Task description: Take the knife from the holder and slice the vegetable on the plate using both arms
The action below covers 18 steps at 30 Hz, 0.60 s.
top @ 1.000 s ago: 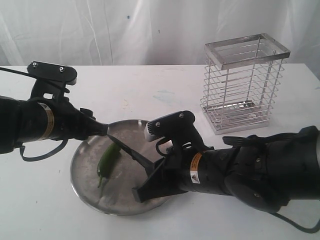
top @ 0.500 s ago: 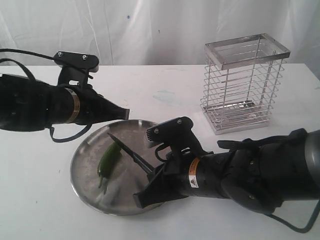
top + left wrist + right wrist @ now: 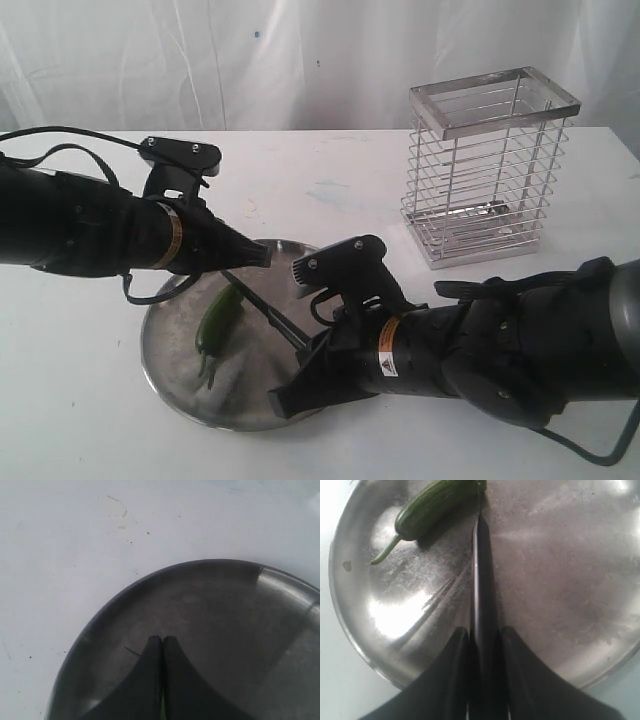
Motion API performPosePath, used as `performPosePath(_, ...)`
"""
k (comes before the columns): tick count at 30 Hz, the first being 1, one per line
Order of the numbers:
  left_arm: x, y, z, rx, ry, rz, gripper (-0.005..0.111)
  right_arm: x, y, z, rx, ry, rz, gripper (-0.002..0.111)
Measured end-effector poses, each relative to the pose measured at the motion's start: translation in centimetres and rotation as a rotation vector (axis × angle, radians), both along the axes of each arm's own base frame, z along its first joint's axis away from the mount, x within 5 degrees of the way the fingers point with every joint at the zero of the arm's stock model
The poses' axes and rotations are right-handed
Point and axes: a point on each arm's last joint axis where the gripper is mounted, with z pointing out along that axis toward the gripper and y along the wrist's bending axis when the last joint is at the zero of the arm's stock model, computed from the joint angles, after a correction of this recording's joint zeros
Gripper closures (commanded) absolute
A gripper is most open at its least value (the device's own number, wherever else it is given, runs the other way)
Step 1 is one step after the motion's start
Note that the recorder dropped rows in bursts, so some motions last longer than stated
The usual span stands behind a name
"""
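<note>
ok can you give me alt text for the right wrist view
The right gripper holds a black knife between its fingers, the blade pointing out across a shiny steel plate, its tip at the thick end of a green chilli pepper. The chilli's stem points toward the plate's rim, and pale table shows beyond it.

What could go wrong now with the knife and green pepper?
The left gripper is shut above the plate and seems not to hold the pepper, so it may slide on the shiny metal when pressed. The knife in the right gripper only reaches the pepper's end with its tip, so it may push rather than cut. The two grippers are close and might bump.
</note>
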Motion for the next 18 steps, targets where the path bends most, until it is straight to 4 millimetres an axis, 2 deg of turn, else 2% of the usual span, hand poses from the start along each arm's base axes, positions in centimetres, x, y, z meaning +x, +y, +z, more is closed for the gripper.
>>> performPosePath(8, 0.0, -0.1, 0.0, -0.004, 0.001, -0.005, 0.107, 0.0, -0.1, -0.1, -0.010, 0.002, 0.003, 0.108)
performPosePath(18, 0.1, -0.4, -1.2, -0.009, 0.034, -0.030, 0.107, -0.1, -0.1, -0.1, -0.020, 0.003, 0.007, 0.108)
